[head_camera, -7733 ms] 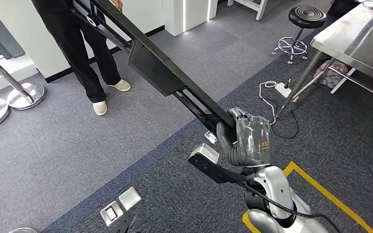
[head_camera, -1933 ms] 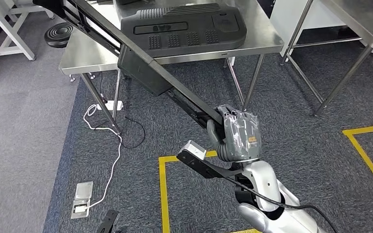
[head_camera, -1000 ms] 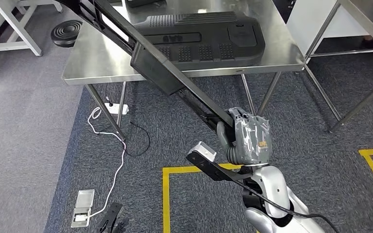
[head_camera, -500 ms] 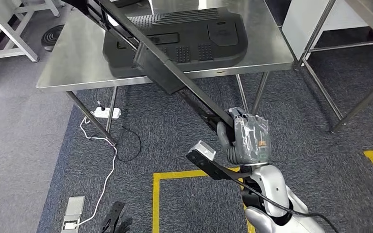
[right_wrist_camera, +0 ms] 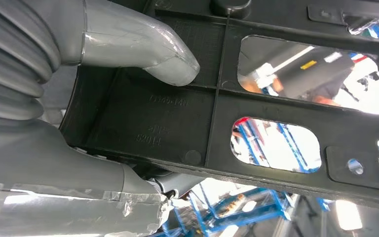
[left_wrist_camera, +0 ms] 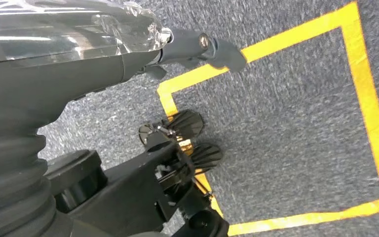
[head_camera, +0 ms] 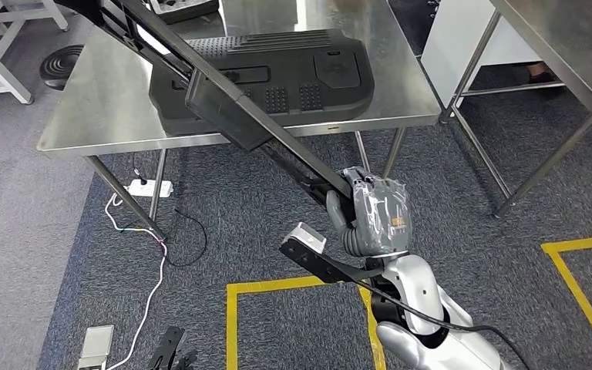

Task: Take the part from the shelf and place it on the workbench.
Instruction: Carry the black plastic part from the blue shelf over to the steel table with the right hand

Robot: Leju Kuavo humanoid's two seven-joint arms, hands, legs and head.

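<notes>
The steel surface (head_camera: 108,116) already carries 1 moulded panel (head_camera: 277,73) (large, black); your right hand (head_camera: 370,216), fingers wrapped round the long part (head_camera: 223,100), could knock it.

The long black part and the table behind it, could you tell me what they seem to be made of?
Long black part: probably moulded plastic, matt, with ribs, cut-outs and raised lettering showing in the right wrist view. Table: looks like stainless steel, a brushed top that mirrors light, on thin metal legs.
</notes>
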